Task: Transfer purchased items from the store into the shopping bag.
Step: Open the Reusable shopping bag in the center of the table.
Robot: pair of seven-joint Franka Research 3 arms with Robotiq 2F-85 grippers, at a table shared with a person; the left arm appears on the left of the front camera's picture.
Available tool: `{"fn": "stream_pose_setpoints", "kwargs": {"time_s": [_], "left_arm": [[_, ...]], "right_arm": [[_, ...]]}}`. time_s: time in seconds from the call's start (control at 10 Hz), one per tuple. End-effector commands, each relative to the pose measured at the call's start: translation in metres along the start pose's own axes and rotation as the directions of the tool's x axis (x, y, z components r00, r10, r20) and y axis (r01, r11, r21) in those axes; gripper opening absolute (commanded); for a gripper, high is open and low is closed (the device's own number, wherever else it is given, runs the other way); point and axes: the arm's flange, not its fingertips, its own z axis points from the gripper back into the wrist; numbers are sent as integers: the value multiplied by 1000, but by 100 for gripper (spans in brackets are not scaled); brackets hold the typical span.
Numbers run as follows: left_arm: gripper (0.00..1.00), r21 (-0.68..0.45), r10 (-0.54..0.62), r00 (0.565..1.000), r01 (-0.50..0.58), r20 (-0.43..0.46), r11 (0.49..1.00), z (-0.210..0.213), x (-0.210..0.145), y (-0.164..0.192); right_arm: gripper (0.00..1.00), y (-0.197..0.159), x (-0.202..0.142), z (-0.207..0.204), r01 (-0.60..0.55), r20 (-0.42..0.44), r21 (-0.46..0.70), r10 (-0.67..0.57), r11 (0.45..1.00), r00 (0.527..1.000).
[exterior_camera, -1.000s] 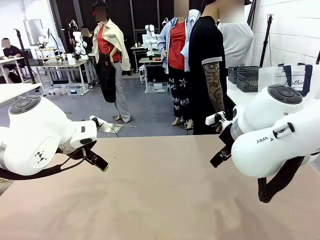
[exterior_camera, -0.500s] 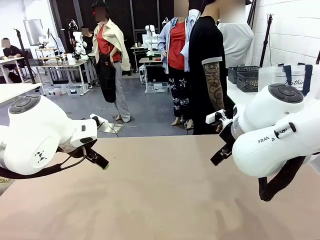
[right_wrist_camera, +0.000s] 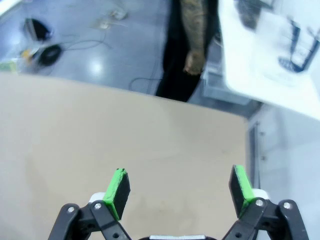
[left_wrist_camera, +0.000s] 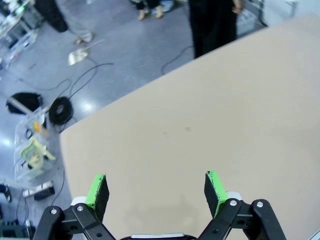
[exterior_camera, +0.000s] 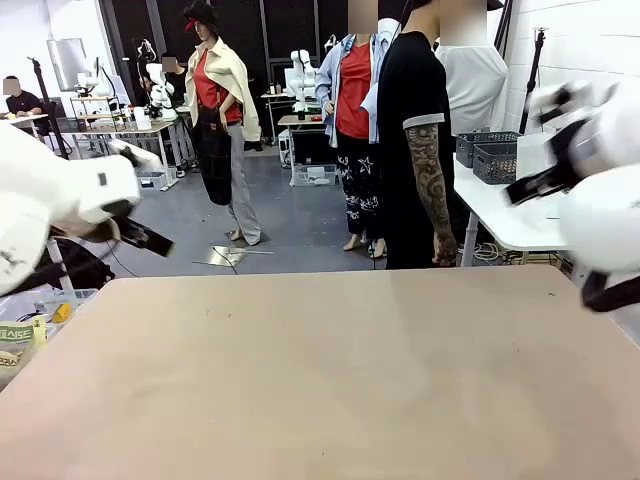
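So, progress check: pretty much zero as far as I can tell. The big tan table (exterior_camera: 320,380) in front of the robot is bare. No basket, no bag and no goods on it, so nothing is set up to be transferred yet.

A person (exterior_camera: 415,130) stands at the far edge with an arm hanging down and nothing in that hand.

The left arm (exterior_camera: 50,200) and right arm (exterior_camera: 610,190) are both up high at the sides, well clear of the tabletop.

The task stuff looks parked on a white side table (exterior_camera: 510,215) behind on the right. There are two dark grey baskets (exterior_camera: 490,155), one presumably the store, and what's inside them is too small to tell. The right wrist view catches a blurry shape with navy straps there, probably the shopping bag (right_wrist_camera: 299,55).

The left tool (left_wrist_camera: 156,192) is spread wide over bare table, pinching nothing. Same for the right tool (right_wrist_camera: 177,187): spread wide, nothing between the pads.

So the whole job is left: basket and bag need to get onto the table, then every item moved over.
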Motion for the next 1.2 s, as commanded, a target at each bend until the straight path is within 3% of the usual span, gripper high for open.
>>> {"fn": "stream_pose_setpoints", "kwargs": {"time_s": [0.0,0.2,0.4,0.6,0.7,0.8,1.1], "left_arm": [[100,80,162,987,-162,-2,984,53,-119,8],[100,82,323,942,-330,88,940,73,-173,33],[100,105,441,895,-445,59,889,79,-213,47],[100,97,468,883,-469,36,878,77,-227,51],[100,72,456,890,-456,29,887,72,-224,52],[100,108,475,879,-476,37,873,57,-62,159],[100,108,475,879,-476,37,873,57,-62,159]], "right_arm": [[100,-50,-124,58,183,19,-50,-183,982,983],[100,-101,-161,72,372,60,-66,-368,926,928],[100,-125,-188,64,483,50,-56,-481,874,875],[100,-135,-198,54,522,37,-49,-521,851,853],[100,-133,-193,46,490,27,-43,-489,871,872],[100,-221,-80,50,532,27,-85,-532,842,846],[100,-221,-80,50,532,27,-85,-532,842,846]]}}
